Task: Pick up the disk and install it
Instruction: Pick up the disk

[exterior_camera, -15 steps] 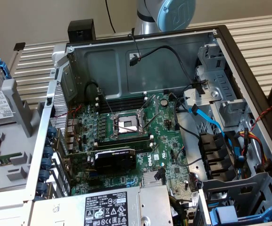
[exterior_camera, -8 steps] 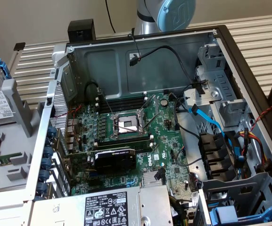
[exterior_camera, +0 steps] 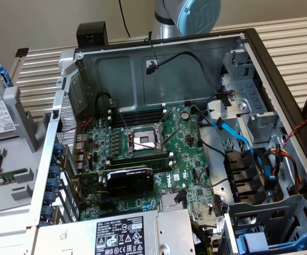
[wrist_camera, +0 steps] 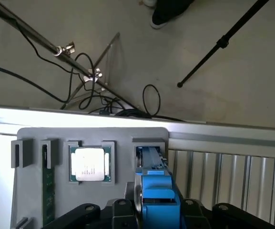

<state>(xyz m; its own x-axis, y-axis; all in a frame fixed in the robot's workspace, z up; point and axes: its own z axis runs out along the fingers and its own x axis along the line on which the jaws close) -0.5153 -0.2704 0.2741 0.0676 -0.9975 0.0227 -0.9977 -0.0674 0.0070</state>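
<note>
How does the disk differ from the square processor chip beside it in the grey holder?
Pose: the disk stands on edge in its slot, while the processor chip lies flat, face up. Colour: the disk is clipped in a bright blue frame; the processor chip is silver with a green border. Size: the disk is the larger of the two. Both rest in the same grey holder, in neighbouring compartments.

Ribbed pale tabletop [exterior_camera: 39, 79]; on it, open computer case [exterior_camera: 142, 71]; beside it, grey parts holder [exterior_camera: 15, 204]
</note>
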